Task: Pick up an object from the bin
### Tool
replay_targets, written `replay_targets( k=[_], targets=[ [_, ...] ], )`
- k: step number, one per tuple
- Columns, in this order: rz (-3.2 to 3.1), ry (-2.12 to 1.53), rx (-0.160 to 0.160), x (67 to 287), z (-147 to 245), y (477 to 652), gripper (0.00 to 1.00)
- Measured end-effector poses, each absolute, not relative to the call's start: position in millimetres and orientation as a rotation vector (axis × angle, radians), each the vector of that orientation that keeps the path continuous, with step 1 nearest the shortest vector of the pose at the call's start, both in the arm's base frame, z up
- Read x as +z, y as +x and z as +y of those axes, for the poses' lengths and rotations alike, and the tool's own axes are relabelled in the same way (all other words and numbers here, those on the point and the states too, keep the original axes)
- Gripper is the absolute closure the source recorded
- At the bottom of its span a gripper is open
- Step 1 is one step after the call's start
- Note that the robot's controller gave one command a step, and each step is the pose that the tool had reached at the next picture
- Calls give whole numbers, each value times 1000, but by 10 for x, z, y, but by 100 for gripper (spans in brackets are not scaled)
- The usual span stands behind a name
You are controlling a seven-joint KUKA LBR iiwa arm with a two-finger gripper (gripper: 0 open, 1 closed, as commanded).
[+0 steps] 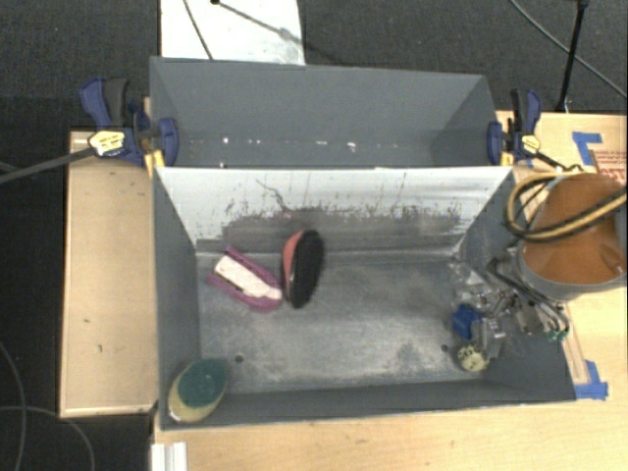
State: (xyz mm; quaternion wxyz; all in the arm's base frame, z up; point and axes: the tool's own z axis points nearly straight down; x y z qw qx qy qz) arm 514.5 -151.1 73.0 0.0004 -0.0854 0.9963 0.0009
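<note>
At the bin's (324,180) near-left corner sits a round green-and-yellow sponge (199,389), well apart from everything else. Near the right-hand corner the gripper (478,341) hangs low over the grey floor, close beside the right wall. A small blue piece (463,320) and a pale yellowish knob (474,360) lie right at its tip, though whether they are loose things or parts of the tool cannot be made out, and it cannot be told whether the jaws are open or closed or whether they hold anything. Farther back and well to the left of the gripper lie the two clearest candidates, touching or nearly so. One is a pink-and-white flat piece (245,278) slanting from far-left to near-right, and the other, just beside it, is a black oval thing with a red edge (302,266), its long axis running roughly near to far. Reaching either would likely call for a long sweep leftward across bare floor. Behind the gripper, the orange-covered wrist (579,238) leans in over the right rim, trailing looped cables.
</note>
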Motion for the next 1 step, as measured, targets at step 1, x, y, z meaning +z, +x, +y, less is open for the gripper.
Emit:
replay_targets(
  k=[1],
  targets=[
    [3119,-261,-4,2141,-1269,5442,100]
  ],
)
